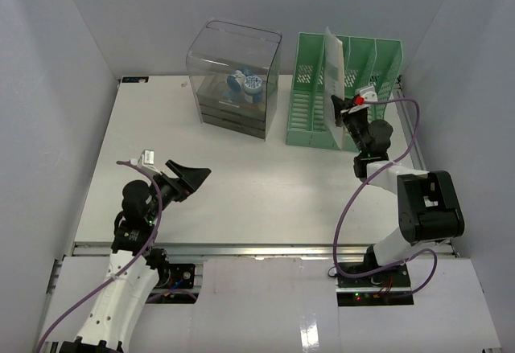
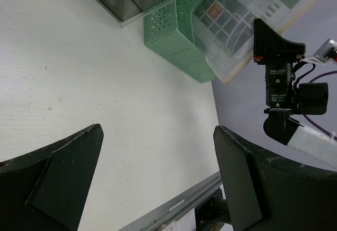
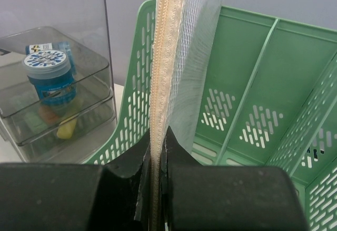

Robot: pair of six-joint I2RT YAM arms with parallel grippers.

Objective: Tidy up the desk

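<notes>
The white desk (image 1: 241,184) is bare in the middle. My right gripper (image 1: 342,112) is shut on the zipper edge of a flat mesh document pouch (image 1: 335,59) and holds it upright over the second slot from the left of the green file rack (image 1: 310,104). In the right wrist view the pouch (image 3: 176,52) rises from between my closed fingers (image 3: 156,152), with the rack (image 3: 253,83) behind it. My left gripper (image 1: 189,178) is open and empty, well above the desk's left side. Its view shows the desk (image 2: 79,73) between its fingers (image 2: 158,173) and the pouch (image 2: 242,15) far off.
A clear drawer box (image 1: 233,71) stands at the back, left of the rack, with a blue-lidded jar (image 3: 48,76) and small items inside. An aluminium rail (image 1: 257,250) runs along the desk's front edge. Grey walls enclose three sides.
</notes>
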